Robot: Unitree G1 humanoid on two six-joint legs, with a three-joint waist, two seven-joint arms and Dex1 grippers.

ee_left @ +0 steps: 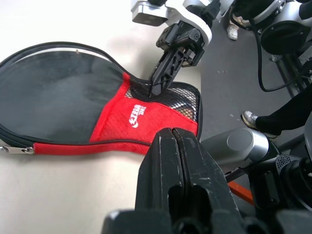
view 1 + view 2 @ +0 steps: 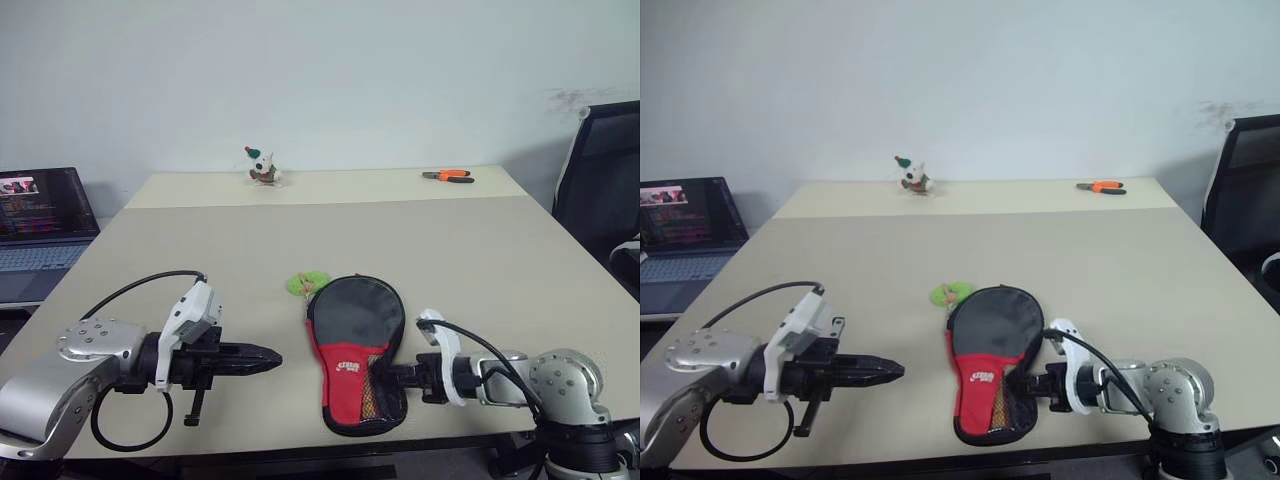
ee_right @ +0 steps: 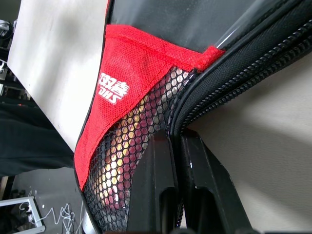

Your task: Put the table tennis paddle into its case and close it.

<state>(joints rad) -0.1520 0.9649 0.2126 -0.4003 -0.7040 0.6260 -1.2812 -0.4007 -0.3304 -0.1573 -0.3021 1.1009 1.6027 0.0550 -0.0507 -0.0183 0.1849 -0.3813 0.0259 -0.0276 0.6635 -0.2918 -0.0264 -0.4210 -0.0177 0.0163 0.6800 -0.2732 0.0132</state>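
The case (image 2: 356, 350) lies not yet zipped shut on the worktop (image 2: 480, 260); right hand (image 1: 158, 87), fingers together, touches its mesh end, left hand (image 2: 268, 358) pinched empty. Next: go on closing the case.

Case (image 2: 357, 348): paddle-shaped black fabric pouch, lying flat on the table near its front edge. Round black end points away from the robot; narrow end, with a red panel carrying a small white logo and a black mesh pocket, points toward it. Zipper runs around the rim. Green pom-pom pull (image 2: 307, 283) lies on the table, just beside the round end.
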